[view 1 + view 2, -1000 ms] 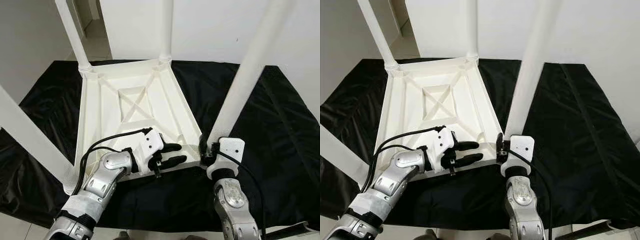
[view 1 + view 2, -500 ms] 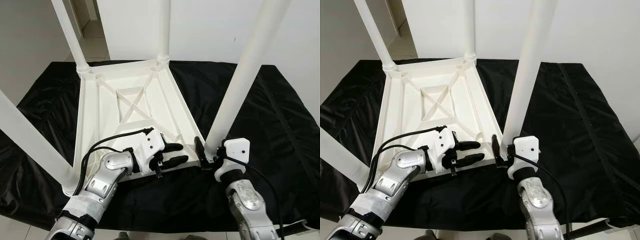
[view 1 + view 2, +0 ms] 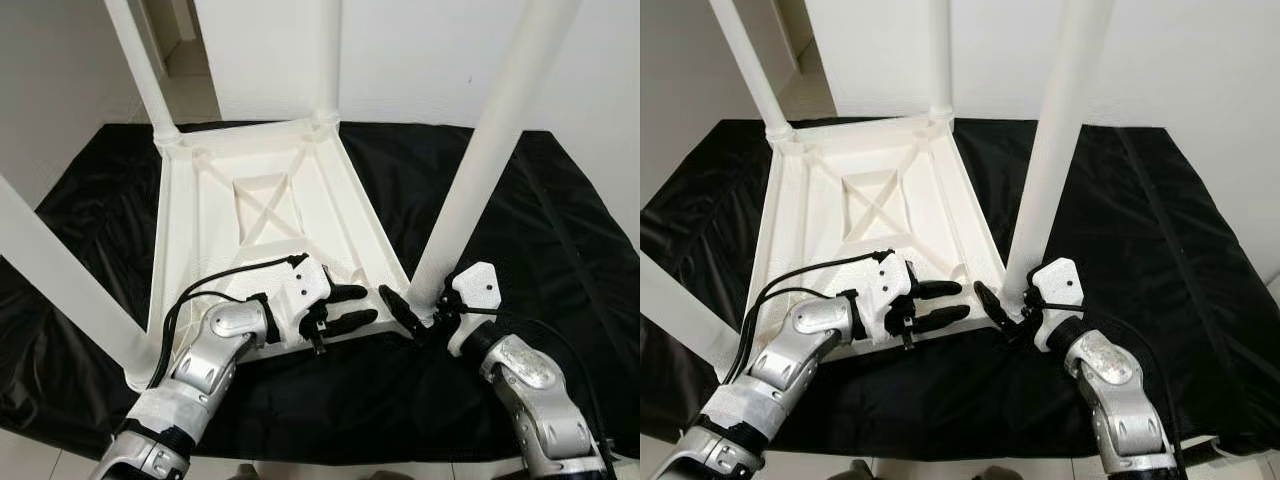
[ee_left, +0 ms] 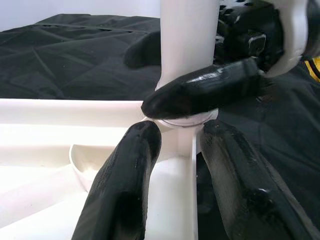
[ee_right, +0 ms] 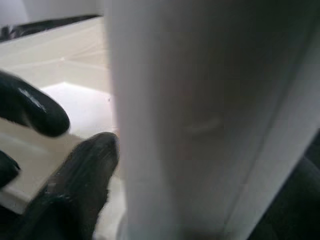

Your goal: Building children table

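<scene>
The upturned table (image 3: 270, 200) is laid at centre; four legs (image 3: 480, 170) appear fitted. The leg at 4 o'clock is clasped by the right gripper (image 3: 412, 316); the left gripper (image 3: 348, 306) is held apart at its socket; tightening seemingly remains

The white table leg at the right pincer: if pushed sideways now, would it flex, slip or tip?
The table leg looks like a rigid, smooth plastic tube, so it would probably lever in its corner socket rather than bend. The right pincer works at its base, where the glossy surface may slip. The upturned tabletop lies flat, so it is unlikely to tip.
</scene>
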You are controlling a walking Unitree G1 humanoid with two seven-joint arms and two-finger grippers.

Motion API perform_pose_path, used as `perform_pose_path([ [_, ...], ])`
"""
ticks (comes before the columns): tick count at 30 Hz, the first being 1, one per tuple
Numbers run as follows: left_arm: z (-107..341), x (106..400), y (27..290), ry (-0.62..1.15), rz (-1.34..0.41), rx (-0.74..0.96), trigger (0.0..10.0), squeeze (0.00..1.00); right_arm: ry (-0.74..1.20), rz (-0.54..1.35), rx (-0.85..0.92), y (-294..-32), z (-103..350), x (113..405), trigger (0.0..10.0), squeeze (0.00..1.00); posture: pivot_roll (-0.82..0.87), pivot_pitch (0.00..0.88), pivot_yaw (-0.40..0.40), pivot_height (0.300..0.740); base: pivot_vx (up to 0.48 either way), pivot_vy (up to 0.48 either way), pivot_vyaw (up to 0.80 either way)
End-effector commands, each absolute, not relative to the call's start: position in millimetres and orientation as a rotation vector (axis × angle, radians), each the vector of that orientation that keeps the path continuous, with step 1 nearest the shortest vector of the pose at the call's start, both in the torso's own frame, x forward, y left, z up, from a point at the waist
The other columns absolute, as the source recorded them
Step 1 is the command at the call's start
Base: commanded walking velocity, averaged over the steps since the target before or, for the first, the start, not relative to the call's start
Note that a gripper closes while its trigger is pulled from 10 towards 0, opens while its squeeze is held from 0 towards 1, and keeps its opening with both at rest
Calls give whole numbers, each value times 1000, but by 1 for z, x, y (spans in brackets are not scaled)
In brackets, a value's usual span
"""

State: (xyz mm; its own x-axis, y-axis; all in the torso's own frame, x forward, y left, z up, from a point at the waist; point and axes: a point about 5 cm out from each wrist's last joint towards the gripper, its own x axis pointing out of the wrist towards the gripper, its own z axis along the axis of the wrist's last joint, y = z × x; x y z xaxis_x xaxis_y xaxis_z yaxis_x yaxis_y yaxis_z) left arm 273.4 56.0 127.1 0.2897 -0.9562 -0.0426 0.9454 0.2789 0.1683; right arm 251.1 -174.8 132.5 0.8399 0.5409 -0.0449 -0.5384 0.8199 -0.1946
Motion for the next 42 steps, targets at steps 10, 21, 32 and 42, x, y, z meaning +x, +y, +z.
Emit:
perform_pose_path([
  [10,128,273,55,-77,-1284,183,10000,0,-35,604,-188,-173,135,252,0,0,-81,0,43,740,0,0,0],
  [21,127,270,55,-73,-1281,177,10000,0,-67,398,-131,-169,139,247,0,0,-82,3,32,740,0,0,0],
  [32,125,269,55,-69,-1287,178,10000,0,-59,126,-43,-138,138,237,0,0,-87,0,26,740,0,0,0],
  [42,125,269,55,-68,-1294,180,10000,0,-46,7,-17,-118,138,235,10000,0,-88,0,32,740,0,0,0],
])
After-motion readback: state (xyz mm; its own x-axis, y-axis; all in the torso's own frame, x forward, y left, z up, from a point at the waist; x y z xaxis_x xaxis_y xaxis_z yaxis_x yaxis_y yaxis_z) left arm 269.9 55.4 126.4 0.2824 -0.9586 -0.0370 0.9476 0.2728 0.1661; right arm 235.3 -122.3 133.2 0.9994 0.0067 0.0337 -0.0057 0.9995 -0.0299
